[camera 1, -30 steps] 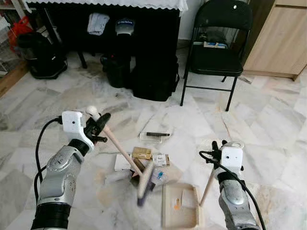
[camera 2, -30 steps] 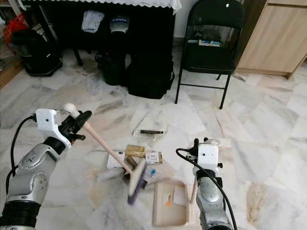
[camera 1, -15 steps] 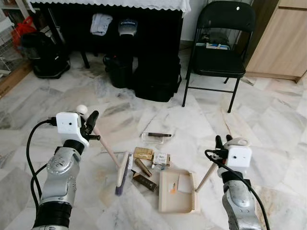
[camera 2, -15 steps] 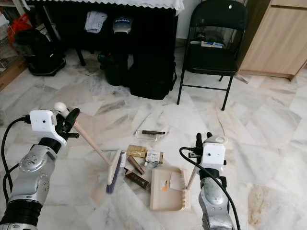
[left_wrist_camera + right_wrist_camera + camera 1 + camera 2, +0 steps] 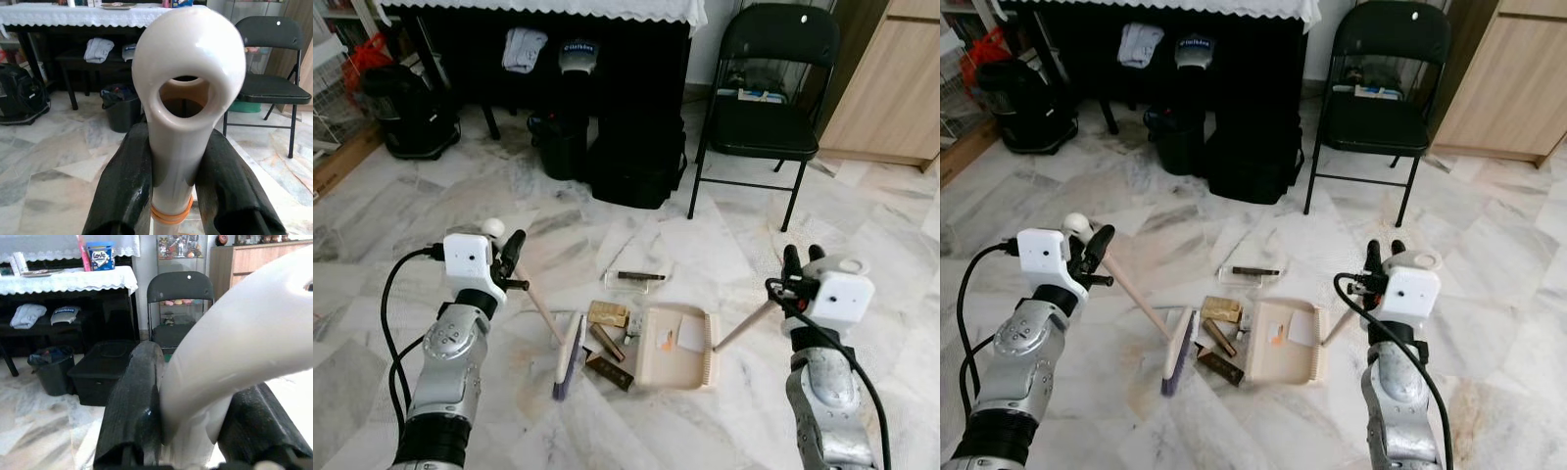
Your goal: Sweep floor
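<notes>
My left gripper (image 5: 505, 257) is shut on the pale handle of a hand brush (image 5: 570, 354), whose bristle head rests on the marble floor. Its white handle end (image 5: 188, 63) fills the left wrist view between the black fingers (image 5: 124, 191). My right gripper (image 5: 800, 266) is shut on the handle of a beige dustpan (image 5: 677, 345) that is held just above the floor, right of the brush. Several small pieces of litter (image 5: 608, 315) lie between brush and pan: a tan box, a brown stick, a dark packet (image 5: 609, 371). A clear packet (image 5: 636, 278) lies just beyond them.
A black folding chair (image 5: 768, 103) stands at the back right beside a wooden cabinet (image 5: 891, 83). Under a cloth-covered table (image 5: 548, 10) sit a black case (image 5: 639, 157), a bin (image 5: 553, 145) and a dark vacuum (image 5: 406, 108). Open marble floor lies all around.
The dustpan has moved left and away from me, partly over the litter, with my right gripper raised. The brush head has moved left, off the litter. The camera view has shifted slightly.
</notes>
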{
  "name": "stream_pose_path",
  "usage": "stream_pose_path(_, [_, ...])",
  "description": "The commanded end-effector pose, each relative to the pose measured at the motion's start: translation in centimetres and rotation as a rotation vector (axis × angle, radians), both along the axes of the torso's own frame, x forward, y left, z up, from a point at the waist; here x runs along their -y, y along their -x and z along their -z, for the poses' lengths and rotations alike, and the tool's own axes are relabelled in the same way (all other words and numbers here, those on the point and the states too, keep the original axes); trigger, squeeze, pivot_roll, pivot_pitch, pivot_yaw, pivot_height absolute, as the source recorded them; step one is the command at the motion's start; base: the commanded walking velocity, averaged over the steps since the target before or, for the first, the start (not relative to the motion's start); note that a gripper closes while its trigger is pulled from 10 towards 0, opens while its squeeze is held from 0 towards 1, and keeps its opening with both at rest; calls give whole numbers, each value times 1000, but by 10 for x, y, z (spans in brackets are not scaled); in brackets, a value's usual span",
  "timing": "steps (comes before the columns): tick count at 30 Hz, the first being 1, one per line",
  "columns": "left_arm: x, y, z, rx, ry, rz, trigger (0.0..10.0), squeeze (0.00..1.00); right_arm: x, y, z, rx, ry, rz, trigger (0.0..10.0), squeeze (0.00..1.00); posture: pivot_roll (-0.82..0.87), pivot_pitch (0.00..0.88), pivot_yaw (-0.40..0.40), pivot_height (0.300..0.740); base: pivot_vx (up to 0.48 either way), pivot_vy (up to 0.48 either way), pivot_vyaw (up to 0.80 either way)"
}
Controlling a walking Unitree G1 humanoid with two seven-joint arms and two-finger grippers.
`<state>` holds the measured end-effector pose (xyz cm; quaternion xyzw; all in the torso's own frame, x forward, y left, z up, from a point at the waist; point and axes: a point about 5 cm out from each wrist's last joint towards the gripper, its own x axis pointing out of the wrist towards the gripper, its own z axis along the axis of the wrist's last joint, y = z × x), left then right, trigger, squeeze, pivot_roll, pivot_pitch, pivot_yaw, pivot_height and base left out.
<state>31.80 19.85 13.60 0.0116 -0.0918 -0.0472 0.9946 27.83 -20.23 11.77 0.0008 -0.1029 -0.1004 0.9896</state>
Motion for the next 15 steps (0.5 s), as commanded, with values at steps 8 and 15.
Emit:
stream_pose_path(8, [25, 5, 3, 49, 42, -32, 9373, 0, -7, -7, -19, 77, -57, -12, 10000, 0, -66, 42, -6, 740, 0, 0, 0])
stream_pose_path(15, [25, 3, 4, 55, 88, -46, 9294, 0, -10, -8, -24, 95, -40, -32, 10000, 0, -78, 0, -3, 740, 0, 0, 0])
